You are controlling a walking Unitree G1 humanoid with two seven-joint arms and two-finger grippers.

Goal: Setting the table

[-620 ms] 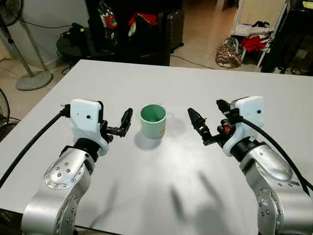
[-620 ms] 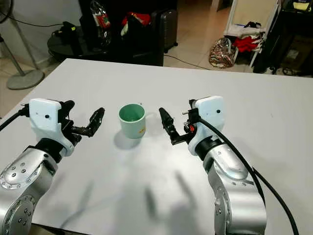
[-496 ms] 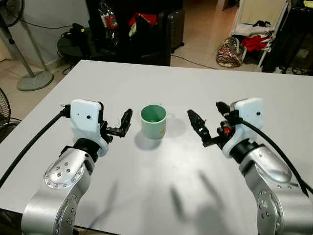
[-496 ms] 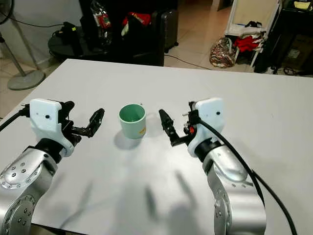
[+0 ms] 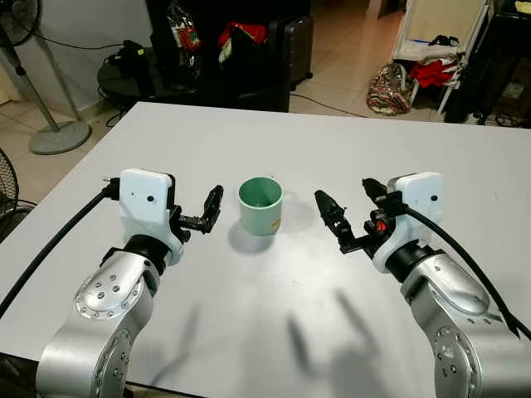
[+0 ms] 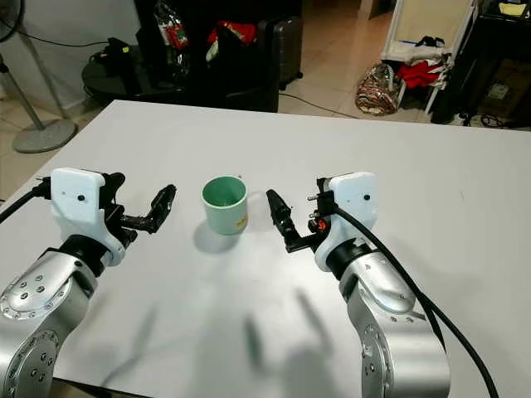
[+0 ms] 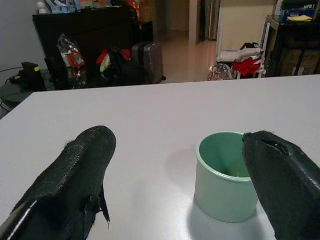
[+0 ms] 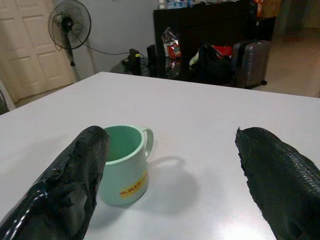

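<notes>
Mug (image 5: pixel 260 205) time: a light green mug stands upright on the white table (image 5: pixel 249 315), nearer the left edge than the right one and closer to the near edge than the far one. Its handle points toward the far edge. The left gripper (image 5: pixel 211 210) waits just beside the mug on one side, and the right gripper (image 5: pixel 333 217) waits a bit farther off on the other side. Both point forward toward the far edge. Both have their fingers spread wide, and both hold nothing. The left one looks nearer, so I think it has the shorter reach. The mug sits slightly off to one side in each wrist view, so either arm would need to line up first.
</notes>
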